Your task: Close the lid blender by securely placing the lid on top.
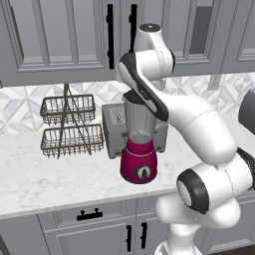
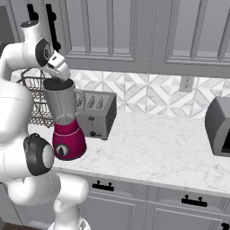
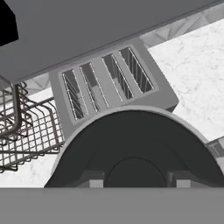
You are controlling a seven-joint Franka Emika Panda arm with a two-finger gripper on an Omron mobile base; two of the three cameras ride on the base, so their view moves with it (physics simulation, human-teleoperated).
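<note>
The blender [image 1: 139, 149] stands on the white marble table [image 1: 60, 174], near the front edge. It has a round red bottom with a black dial and a tall clear jar on top. The jar's handle sticks out on the side toward the toaster [image 2: 95, 114].

The gripper [image 2: 60, 81] is right over the mouth of the jar. It points down at the blender. The lid [image 3: 135, 153] is a dark round cap, and in the hand view it sits right under the gripper, at the top of the jar. The two finger tips [image 3: 94, 179] reach down to the lid, one on each side of its middle bump. I cannot tell if the gripper is pinching the lid or has let go, because the tips are mostly hidden at the bottom of that view. I also cannot tell if the lid is pushed all the way down onto the jar.

The grey toaster with four slots stands just behind the blender, close to it. A wire basket rack [image 1: 68, 125] with two levels stands beside the toaster, on the side away from the blender's handle. Farther along the table, well apart from the blender, is another grey box-shaped machine [image 2: 219, 127]. Grey cupboards [image 2: 134, 31] hang on the wall above the blender.
</note>
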